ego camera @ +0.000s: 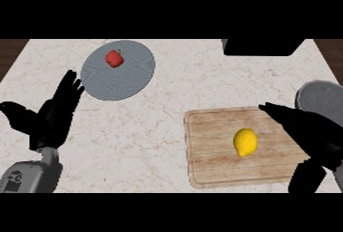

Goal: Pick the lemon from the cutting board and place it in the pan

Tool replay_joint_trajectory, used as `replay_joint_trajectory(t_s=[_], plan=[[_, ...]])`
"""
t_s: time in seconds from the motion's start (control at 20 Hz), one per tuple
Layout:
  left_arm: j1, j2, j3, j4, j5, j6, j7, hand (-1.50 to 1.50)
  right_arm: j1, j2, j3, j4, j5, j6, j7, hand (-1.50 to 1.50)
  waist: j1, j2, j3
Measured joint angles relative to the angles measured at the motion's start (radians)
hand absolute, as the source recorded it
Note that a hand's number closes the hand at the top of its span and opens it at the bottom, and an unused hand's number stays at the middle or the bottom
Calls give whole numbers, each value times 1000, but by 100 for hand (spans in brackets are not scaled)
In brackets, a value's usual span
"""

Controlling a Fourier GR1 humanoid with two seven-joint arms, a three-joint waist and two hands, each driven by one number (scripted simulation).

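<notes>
A yellow lemon [245, 142] lies on the wooden cutting board [214, 158] at the lower right of the marble counter. My right hand [309, 131] hovers over the board's right edge, fingers straight and pointing up-left, thumb low, just right of the lemon and apart from it. Behind that hand, a grey pan [323, 95] shows partly at the right edge. My left hand [50, 115] rests open at the left, fingers up.
A grey round plate [127, 79] with a small red pepper [115, 58] sits at the back left. A black object [261, 46] stands at the counter's far edge, right of centre. Dark wood shows beyond the counter's left and right corners.
</notes>
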Motion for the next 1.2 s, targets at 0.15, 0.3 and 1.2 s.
replay_joint_trajectory(t_s=[0.15, 0.3, 1.2], plan=[[0, -2, 7, 9, 0, -11, -9, 0, -35, 25, 49, -7, 43, 11, 39, -150, -1, -1, 0], [3, -2, 14, 10, -2, -16, -10, 0, -65, 52, 78, 5, 74, 22, 64, -150, -1, -1, 0], [18, -18, 45, -3, -12, -47, 3, 0, -160, 272, 119, 243, 246, 75, 88, -150, -6, -1, 1]])
